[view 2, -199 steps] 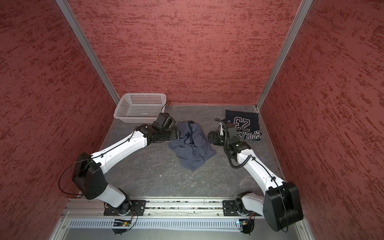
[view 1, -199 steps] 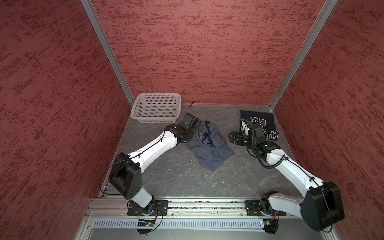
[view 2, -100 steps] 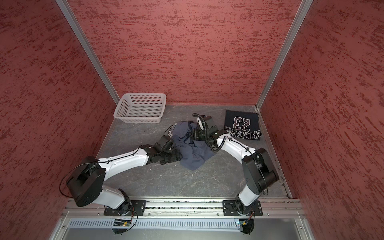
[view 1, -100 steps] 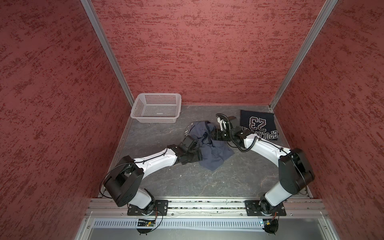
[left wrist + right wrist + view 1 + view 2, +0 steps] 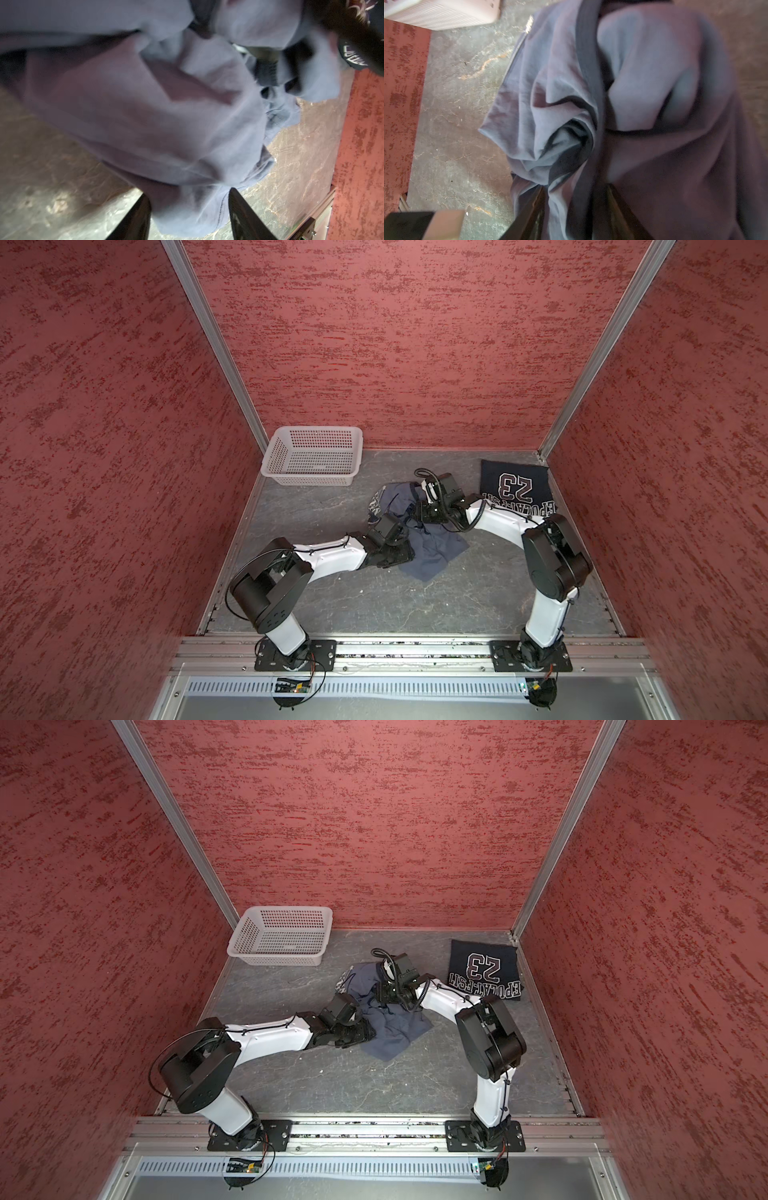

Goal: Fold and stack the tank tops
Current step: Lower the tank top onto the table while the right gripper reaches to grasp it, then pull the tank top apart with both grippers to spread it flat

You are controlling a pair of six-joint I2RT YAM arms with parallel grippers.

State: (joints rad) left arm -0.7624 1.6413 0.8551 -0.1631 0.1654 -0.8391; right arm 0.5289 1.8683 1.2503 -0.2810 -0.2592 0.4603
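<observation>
Grey top (image 5: 432, 560): crumpled at centre. Left gripper (image 5: 189, 192), right gripper (image 5: 576, 187): jaws half-spread astride its folds; grip unclear. Navy top (image 5: 515, 489): folded, far right corner, apart.

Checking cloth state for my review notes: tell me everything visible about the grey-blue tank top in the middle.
The grey-blue tank top is soft slate cloth with darker trim and white print at its far-left edge. It lies crumpled, unfolded, on the table, one corner pointing to the near side. Its folds sit between the fingers of the left gripper and right gripper; a firm grip cannot be confirmed.
</observation>
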